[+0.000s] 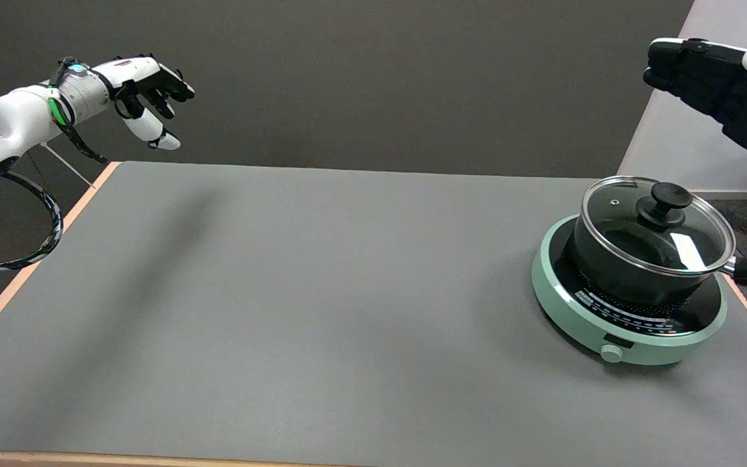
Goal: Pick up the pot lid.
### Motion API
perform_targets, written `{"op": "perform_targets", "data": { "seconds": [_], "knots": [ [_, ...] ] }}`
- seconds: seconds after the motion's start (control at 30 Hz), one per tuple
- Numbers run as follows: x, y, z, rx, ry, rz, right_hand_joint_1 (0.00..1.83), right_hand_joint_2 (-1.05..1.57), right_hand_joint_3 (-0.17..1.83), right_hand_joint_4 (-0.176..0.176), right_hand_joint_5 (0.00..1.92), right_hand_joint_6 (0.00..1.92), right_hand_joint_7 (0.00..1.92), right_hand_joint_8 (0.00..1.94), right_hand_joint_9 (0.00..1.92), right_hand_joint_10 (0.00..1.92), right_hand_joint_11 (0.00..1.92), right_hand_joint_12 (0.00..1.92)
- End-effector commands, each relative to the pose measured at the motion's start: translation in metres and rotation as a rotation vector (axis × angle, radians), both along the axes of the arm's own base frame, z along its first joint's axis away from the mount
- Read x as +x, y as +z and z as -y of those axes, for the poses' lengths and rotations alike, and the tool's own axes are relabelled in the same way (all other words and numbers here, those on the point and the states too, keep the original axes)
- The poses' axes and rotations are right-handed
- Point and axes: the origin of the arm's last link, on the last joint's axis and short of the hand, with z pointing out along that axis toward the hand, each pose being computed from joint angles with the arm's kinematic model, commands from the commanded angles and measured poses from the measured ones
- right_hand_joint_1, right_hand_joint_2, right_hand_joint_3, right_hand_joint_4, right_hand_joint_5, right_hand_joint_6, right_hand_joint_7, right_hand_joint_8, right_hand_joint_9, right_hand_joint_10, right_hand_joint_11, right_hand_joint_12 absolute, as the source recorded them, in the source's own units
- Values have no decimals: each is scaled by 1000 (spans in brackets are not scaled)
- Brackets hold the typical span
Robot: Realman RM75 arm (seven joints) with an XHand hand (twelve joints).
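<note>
One task item: glass pot lid (655,224), seated on black pot (633,272) atop green induction cooker (629,327), below and left of right hand (714,87). Hand in air, apart from lid, holding nothing; finger spread cannot tell. Step: approach. Next: descend onto black knob (670,194), pinch, lift.

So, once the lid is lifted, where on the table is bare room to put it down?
The grey table is bare from its left edge to the green cooker. Only the right end is crowded: the pot with its lid sits on the cooker.
</note>
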Motion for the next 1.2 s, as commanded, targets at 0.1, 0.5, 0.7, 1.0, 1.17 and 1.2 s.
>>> {"op": "perform_targets", "data": {
  "seconds": [0.1,0.5,0.7,1.0,1.17,1.2],
  "knots": [
    [5,4,-2,3,18,-8,342,671,943,-100,344,220,190,175,70,147,47,208],
    [22,17,-10,-75,65,-55,595,601,976,-119,305,270,203,253,64,220,46,386],
    [36,21,-7,-223,133,-313,648,652,852,-104,490,244,384,223,263,286,131,485],
    [47,21,-6,-330,172,-592,755,580,915,-70,581,287,561,232,454,411,244,650],
    [51,20,-9,-365,141,-829,787,554,937,-35,569,269,573,230,483,419,279,713],
    [52,19,-10,-368,138,-869,797,540,949,-26,558,256,564,225,478,411,284,722]
  ]
}}
